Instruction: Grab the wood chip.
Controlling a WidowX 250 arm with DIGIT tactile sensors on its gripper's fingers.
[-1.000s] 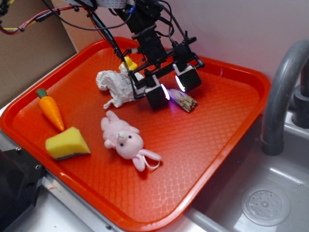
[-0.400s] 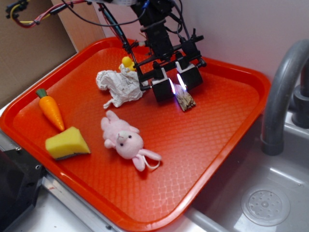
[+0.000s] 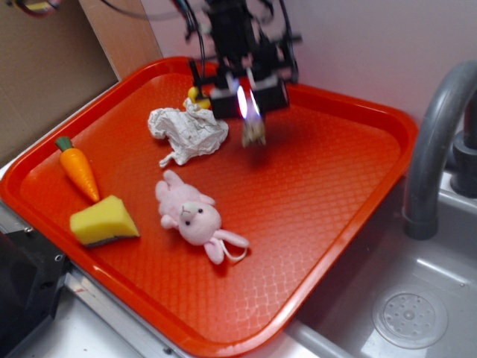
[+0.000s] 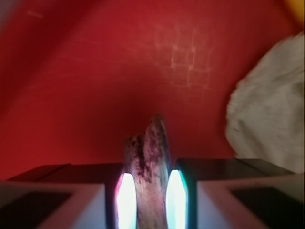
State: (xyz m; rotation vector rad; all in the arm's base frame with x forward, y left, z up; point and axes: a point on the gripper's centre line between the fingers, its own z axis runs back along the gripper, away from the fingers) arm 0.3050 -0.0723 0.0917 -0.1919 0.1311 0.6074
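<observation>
The wood chip (image 3: 253,132) is a small brown-grey streaky sliver, hanging in the air above the back of the orange tray (image 3: 320,194). My gripper (image 3: 248,104) is shut on it, lifted off the tray. In the wrist view the wood chip (image 4: 148,162) sticks out between the two glowing pads (image 4: 126,200), pinched on both sides. My gripper (image 4: 148,198) fills the bottom of that view, with the red tray floor behind.
Crumpled white paper (image 3: 186,133) lies just left of the gripper, a yellow toy (image 3: 195,95) behind it. A toy carrot (image 3: 78,168), yellow sponge (image 3: 103,221) and pink plush rabbit (image 3: 195,215) sit on the left half. A grey faucet (image 3: 436,149) and sink (image 3: 402,313) are at right.
The jaws closed on the wood chip where it lay on the tray, then rose with it and shifted back and left. The chip now hangs off the tray floor.
</observation>
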